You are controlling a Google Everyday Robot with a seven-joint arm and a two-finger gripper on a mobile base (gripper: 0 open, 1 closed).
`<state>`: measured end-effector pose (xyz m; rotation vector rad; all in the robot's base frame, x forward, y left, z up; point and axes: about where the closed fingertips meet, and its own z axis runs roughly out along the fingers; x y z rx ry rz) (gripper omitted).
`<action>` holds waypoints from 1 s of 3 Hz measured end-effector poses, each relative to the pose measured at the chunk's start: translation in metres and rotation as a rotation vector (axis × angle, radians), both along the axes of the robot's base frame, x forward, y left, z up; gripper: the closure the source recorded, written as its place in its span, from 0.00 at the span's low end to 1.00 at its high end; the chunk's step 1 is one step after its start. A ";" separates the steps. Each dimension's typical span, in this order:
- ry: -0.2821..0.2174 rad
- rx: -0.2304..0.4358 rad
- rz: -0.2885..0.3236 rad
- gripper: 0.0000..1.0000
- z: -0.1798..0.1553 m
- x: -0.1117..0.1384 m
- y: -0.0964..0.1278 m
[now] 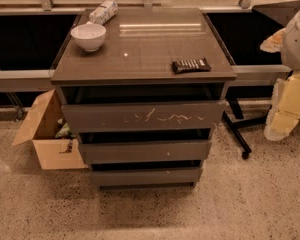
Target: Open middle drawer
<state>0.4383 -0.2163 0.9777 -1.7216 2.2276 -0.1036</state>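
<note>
**Drawer cabinet, seen from the front and above.** One dark grey-brown cabinet [65,91] stands on a speckled floor [150,214] and carries three drawer fronts stacked vertically.

- The top drawer [142,117] is the tallest and bears white scratch marks.
- The middle drawer [145,151] lies directly beneath it. Its front is plain, without a handle, and sits between the scratched front above and the bottom drawer [146,176] below.
- A dark horizontal gap shows above each of the three fronts.

**Cabinet top.** The cabinet top [140,49] holds three objects:

- One white bowl [88,35] sits upright near the rear left corner.
- One plastic bottle [103,11] lies on its side just behind the bowl.
- One dark wrapped snack bar [190,65] lies flat near the front right edge, well apart from the other two.

**Surroundings.** One open cardboard box [45,134] sits on the floor against the left side of the cabinet, flaps raised. One black stand leg with a caster [238,134] crosses the floor to the right.

**Robot.** The white arm [297,39] enters at the right edge. The cream-coloured gripper [284,115] hangs below it, to the right of the cabinet at about the height of the top drawer, well apart from all three fronts and touching nothing. Its open or closed state is not discernible from this view.
</note>
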 end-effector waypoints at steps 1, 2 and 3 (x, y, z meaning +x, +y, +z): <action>0.003 0.005 0.005 0.00 -0.005 0.001 0.001; 0.021 0.033 0.036 0.00 -0.032 0.004 0.008; 0.073 0.116 0.125 0.00 -0.099 0.011 0.026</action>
